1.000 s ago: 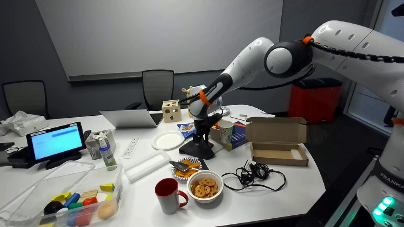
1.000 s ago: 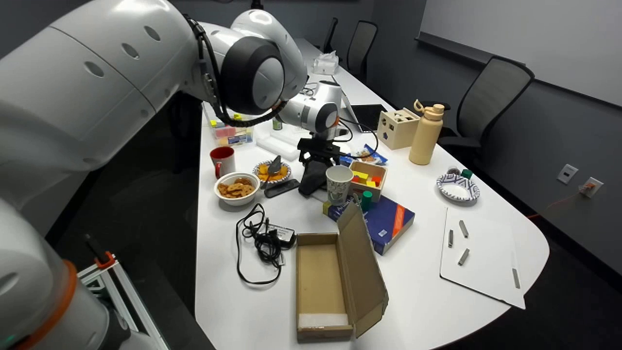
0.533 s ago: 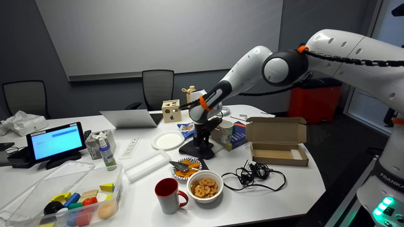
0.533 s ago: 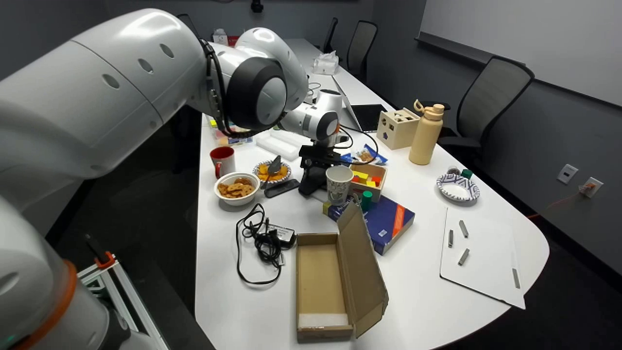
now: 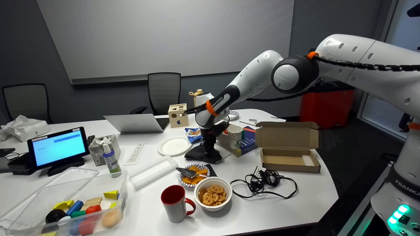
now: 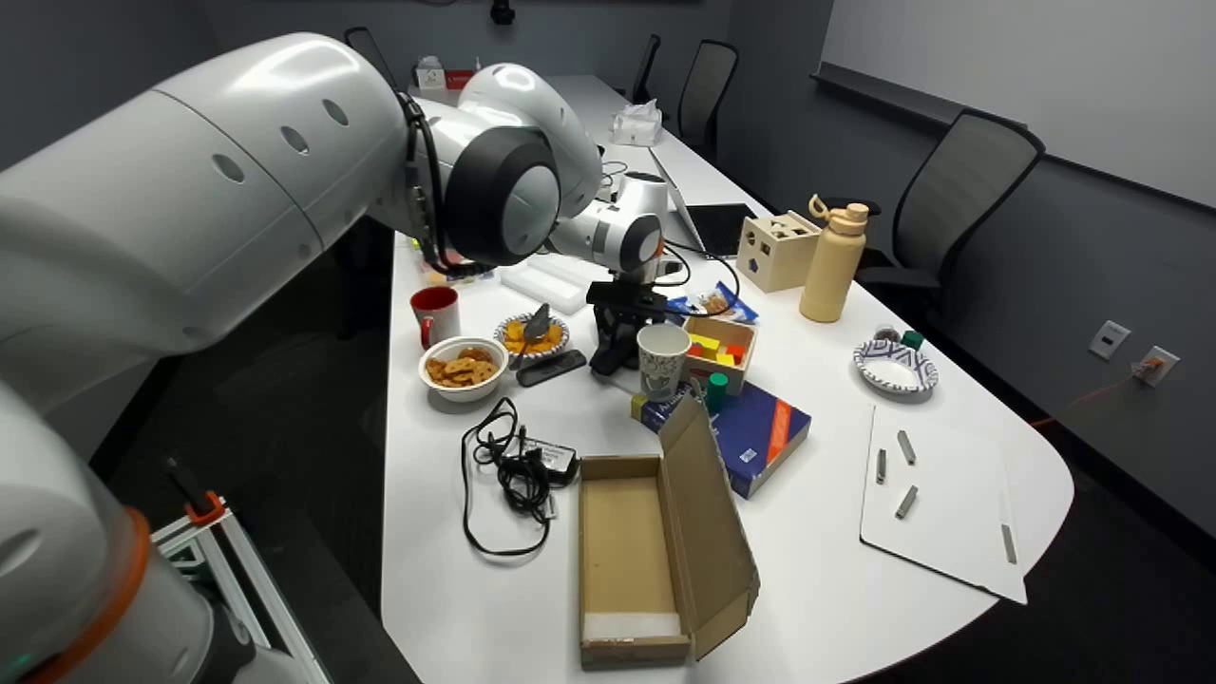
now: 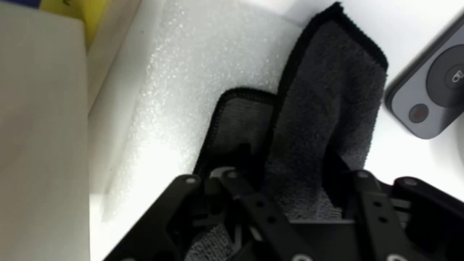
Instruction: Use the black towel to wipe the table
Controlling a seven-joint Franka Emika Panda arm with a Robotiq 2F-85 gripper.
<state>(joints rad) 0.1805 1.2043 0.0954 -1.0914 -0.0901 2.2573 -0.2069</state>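
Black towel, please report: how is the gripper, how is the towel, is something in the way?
Gripper: fingers apart, hold unclear. Black towel: between them, rumpled, partly over white sheet. Possibly in the way: remote, close beside.

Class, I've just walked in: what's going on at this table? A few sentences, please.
A robot arm has its gripper down at the black towel, which lies rumpled on the cluttered white table beside a remote. Cloth shows between the fingers; whether they grip it, I can't tell. Wiping is probably the aim.
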